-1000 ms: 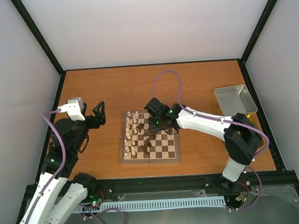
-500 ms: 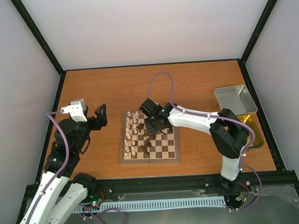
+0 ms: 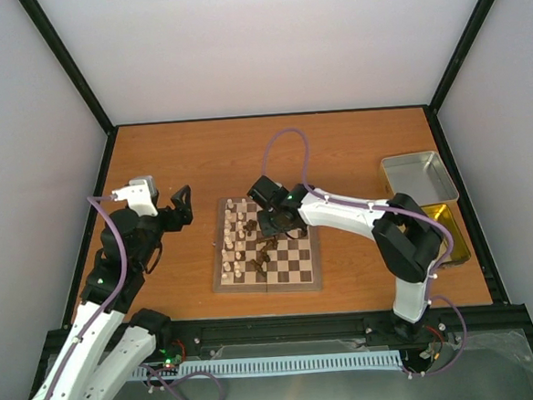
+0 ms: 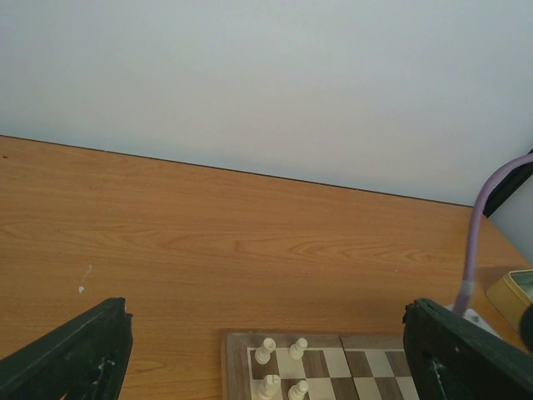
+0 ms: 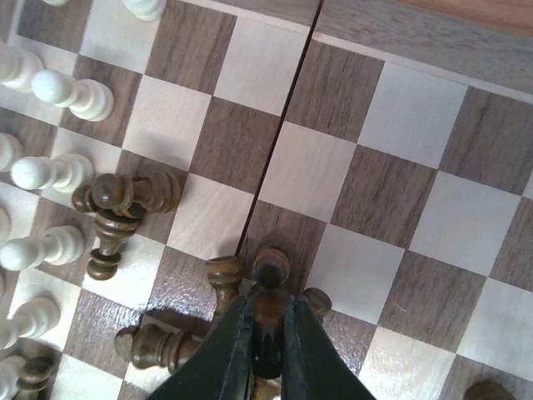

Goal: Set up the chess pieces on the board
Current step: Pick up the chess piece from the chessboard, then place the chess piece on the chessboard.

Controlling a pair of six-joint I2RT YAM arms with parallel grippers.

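One counter (image 3: 354, 148) carries everything. Beneath the right gripper (image 5: 268, 354) lies the board (image 3: 299, 269), its seam running straight away from it. Well to the right of that gripper sits a metal tray (image 3: 419, 178). The left gripper (image 3: 182, 207) hangs off the board's left side, jaws spread wide with nothing between them. The right gripper's jaws are nearly closed, pinching one dark piece (image 5: 268, 321), which sits over the board close to the seam. More dark pieces (image 5: 125, 198) crowd just ahead and left of that gripper, some toppled; white pieces (image 5: 50, 171) stand in rows further left.
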